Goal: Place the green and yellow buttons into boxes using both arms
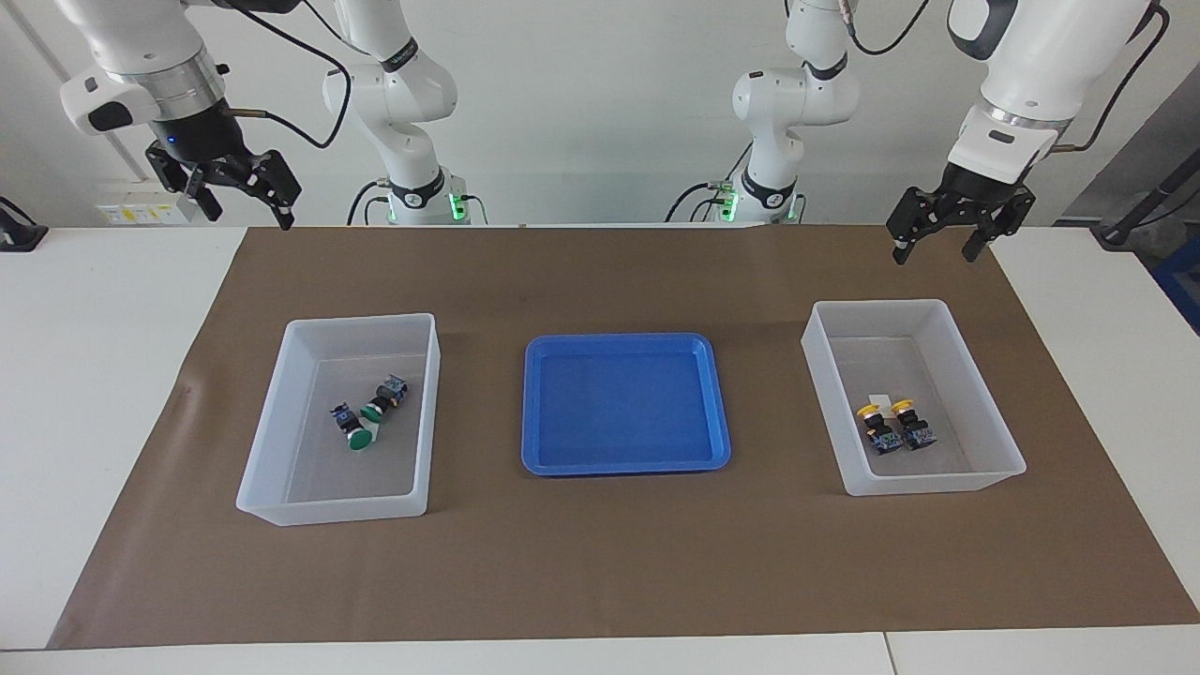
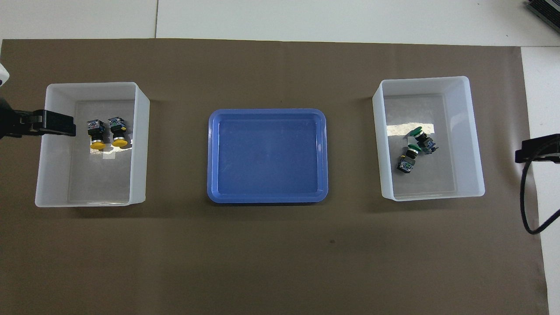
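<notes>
Brown paper (image 1: 600, 562); translucent rectangular boxes (image 1: 281, 422) hold blocky buttons (image 1: 367, 417).

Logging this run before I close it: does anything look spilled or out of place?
Nothing stands out. Both green buttons lie in one box, both yellow buttons in the other box.

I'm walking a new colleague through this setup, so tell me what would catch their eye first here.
The shallow bright blue plastic tray stands out, lying bare at the middle of the brown mat. The translucent white bin at the right arm's end holds two green-capped push-buttons; its twin at the left arm's end holds two yellow-capped ones. Both black grippers, left and right, hang open, raised off the table.
</notes>
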Robot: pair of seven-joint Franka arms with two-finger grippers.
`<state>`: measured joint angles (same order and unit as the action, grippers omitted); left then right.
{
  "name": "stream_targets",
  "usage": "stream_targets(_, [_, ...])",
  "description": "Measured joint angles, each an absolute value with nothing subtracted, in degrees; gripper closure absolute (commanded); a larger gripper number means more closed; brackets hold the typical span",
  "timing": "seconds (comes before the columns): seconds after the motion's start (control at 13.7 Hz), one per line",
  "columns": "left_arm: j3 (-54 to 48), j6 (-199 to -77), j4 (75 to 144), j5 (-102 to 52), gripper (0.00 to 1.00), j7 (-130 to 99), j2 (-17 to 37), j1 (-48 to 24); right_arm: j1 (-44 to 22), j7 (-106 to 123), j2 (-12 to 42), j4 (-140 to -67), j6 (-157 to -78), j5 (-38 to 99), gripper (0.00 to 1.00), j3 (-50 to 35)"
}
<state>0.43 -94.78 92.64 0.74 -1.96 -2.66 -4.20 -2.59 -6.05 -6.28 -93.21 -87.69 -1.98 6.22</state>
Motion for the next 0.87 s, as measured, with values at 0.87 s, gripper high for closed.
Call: stream_targets(0.87, [1.7,-89.7,92.0,0.7,0.0,-1.7,-2.8,-4.2,-2.0,-6.0,-6.3,-93.7,-88.0,-2.0,0.0,6.4])
